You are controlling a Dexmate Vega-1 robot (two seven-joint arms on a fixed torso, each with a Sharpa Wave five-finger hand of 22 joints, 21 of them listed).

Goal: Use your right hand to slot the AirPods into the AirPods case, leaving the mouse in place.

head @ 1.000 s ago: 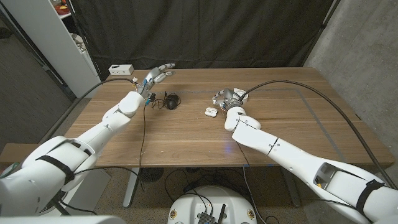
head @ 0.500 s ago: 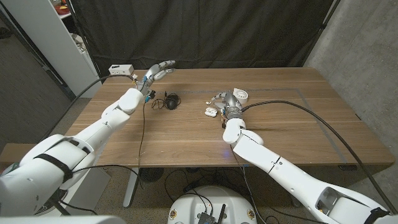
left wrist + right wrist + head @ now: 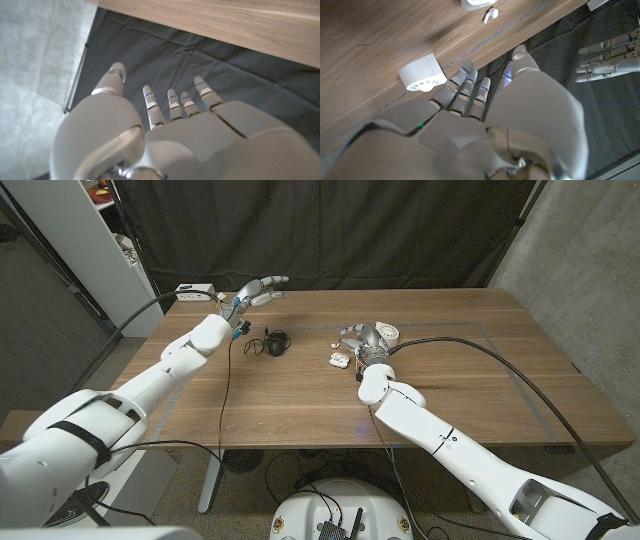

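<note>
My right hand [image 3: 362, 338] is open and empty just beside the AirPods case [image 3: 338, 361] mid-table, and that loose AirPod [image 3: 489, 15] looks tiny, light and slick, so I'd pinch its stem gently.

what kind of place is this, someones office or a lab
Most likely a robotics lab or test bay: a plain wooden table stands before a black curtain backdrop, next to a bare concrete wall, with loose black cables trailing across the tabletop.
</note>
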